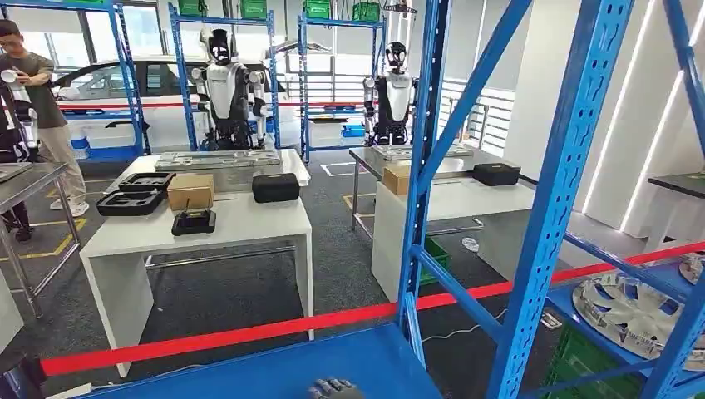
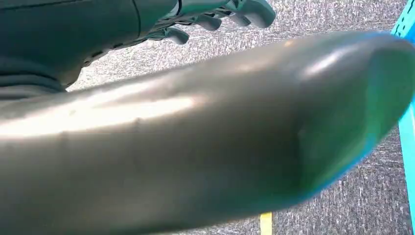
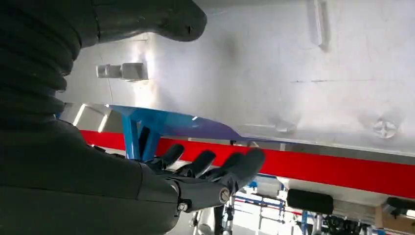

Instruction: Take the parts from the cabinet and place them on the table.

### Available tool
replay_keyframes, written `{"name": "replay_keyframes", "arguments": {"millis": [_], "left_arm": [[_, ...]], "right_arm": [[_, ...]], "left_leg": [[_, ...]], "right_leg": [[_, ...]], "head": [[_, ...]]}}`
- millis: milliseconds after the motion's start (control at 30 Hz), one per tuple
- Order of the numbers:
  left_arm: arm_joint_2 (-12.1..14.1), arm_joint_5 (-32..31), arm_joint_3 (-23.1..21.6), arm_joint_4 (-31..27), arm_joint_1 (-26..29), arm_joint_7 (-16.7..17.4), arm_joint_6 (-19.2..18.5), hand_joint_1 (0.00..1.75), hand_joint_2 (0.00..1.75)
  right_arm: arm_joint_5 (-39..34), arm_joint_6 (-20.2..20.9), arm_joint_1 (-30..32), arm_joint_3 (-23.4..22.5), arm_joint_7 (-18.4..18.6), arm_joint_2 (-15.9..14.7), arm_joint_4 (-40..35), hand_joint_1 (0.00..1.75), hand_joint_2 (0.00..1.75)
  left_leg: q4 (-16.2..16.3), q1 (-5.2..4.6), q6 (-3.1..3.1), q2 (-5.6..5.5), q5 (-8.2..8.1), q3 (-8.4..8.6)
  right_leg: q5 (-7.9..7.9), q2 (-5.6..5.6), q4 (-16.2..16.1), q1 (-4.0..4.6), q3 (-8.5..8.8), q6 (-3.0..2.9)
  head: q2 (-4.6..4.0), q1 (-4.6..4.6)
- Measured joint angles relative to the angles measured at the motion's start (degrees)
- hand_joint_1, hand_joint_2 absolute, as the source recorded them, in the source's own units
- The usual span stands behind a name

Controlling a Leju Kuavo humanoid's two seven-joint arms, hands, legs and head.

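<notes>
Reaching over the blue rack's near edge, the right hand [image 3: 205, 171] (fingers apart, empty) sits well short of the silver parts [image 1: 632, 312] shelved to its right; left hand's [image 2: 220, 14] state unclear.

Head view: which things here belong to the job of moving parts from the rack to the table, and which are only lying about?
For the job:
blue rack
silver wheel covers on its shelf
white table

Lying about:
cardboard box
black case
black trays
two standing robots
person
</notes>
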Motion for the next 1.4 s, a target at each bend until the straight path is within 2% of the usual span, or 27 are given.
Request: {"name": "replay_keyframes", "arguments": {"millis": [33,100,133,200,300,333,567,700,800,1067,1400], "left_arm": [[0.0,0.0,0.0,0.0,0.0,-0.1,-0.1,0.0,0.0],[0.1,0.0,0.0,0.0,0.0,-0.4,-0.2,0.0,0.0],[0.1,-0.1,0.0,0.0,0.0,-0.7,-0.4,0.0,0.0],[0.2,-0.2,0.0,0.0,0.0,-0.9,-1.2,0.0,0.0],[0.4,-0.2,0.0,0.0,0.0,-1.3,-1.5,0.0,0.0],[0.4,-0.2,0.0,0.0,-0.1,-1.4,-1.4,0.0,1.75],[0.6,-0.6,0.0,-0.1,-0.2,-2.3,-2.1,0.0,1.75],[0.7,-0.6,0.0,-0.1,-0.2,-2.4,-2.4,0.0,1.75],[0.7,-1.0,0.0,-0.2,-0.2,-2.5,-2.3,0.0,1.75],[0.8,-1.4,-0.2,-0.2,-0.2,-4.8,-2.7,0.0,1.75],[1.0,-0.7,-0.1,-0.3,-0.3,-5.6,-3.6,0.0,1.75]], "right_arm": [[-0.1,-0.1,0.1,0.0,-0.1,0.0,0.0,1.24,1.75],[-0.1,-0.6,0.2,0.0,-0.1,-0.1,0.0,1.24,1.75],[-0.2,-0.9,0.3,0.0,-0.2,-0.1,0.0,1.55,1.75],[-0.2,-1.3,0.6,0.0,-0.2,-0.2,0.0,1.61,1.75],[-0.5,-2.1,1.0,-0.1,-0.8,-0.2,0.0,1.59,1.75],[-0.5,-2.4,1.1,-0.1,-1.0,-0.2,0.0,1.57,1.75],[-0.6,-3.6,1.7,-0.5,-1.1,-0.2,0.0,1.59,1.75],[-0.6,-3.8,1.9,-0.8,-1.1,-0.2,0.0,1.54,1.75],[-0.8,-4.0,2.0,-1.1,-1.1,-0.2,0.0,1.57,1.75],[-1.1,-4.3,2.2,-1.4,-1.4,-0.2,0.0,1.55,1.75],[-0.7,-4.4,1.3,-1.6,-1.5,-0.3,-0.1,1.57,1.75]], "left_leg": [[0.0,0.0,0.0,-0.01,0.0,0.0],[0.0,0.0,0.0,0.0,0.0,0.0],[0.0,0.01,0.0,0.0,0.0,0.0],[0.0,0.01,0.0,0.0,0.0,0.0],[0.0,0.01,0.0,0.0,0.0,0.0],[0.0,0.01,0.0,0.0,0.0,0.0],[0.0,0.01,0.0,0.0,0.0,0.0],[0.0,0.01,0.0,0.0,0.0,0.0],[0.0,0.01,0.0,0.0,0.0,0.0],[0.0,0.01,0.0,0.0,0.0,0.0],[0.0,0.0,-0.01,0.0,0.0,0.0]], "right_leg": [[0.0,0.0,0.0,0.0,0.0,0.0],[0.0,0.0,0.0,0.0,0.0,0.0],[0.0,0.0,0.0,0.0,0.0,0.0],[0.0,0.0,0.0,0.0,0.0,0.0],[0.0,0.0,0.0,0.0,0.0,0.0],[-0.01,0.0,0.0,0.0,0.0,-0.01],[-0.01,0.0,0.0,0.0,0.0,-0.01],[0.0,0.0,0.0,0.0,0.0,-0.01],[-0.01,0.0,0.0,0.0,0.0,-0.01],[-0.01,0.0,0.0,0.0,0.0,-0.01],[0.0,0.0,0.0,0.0,0.01,-0.01]], "head": [[0.0,0.0],[0.0,0.0],[0.0,0.0],[0.0,-0.02],[0.0,0.0],[0.0,0.0],[0.0,-0.02],[0.0,0.0],[0.0,0.0],[0.0,-0.02],[0.0,0.0]]}}
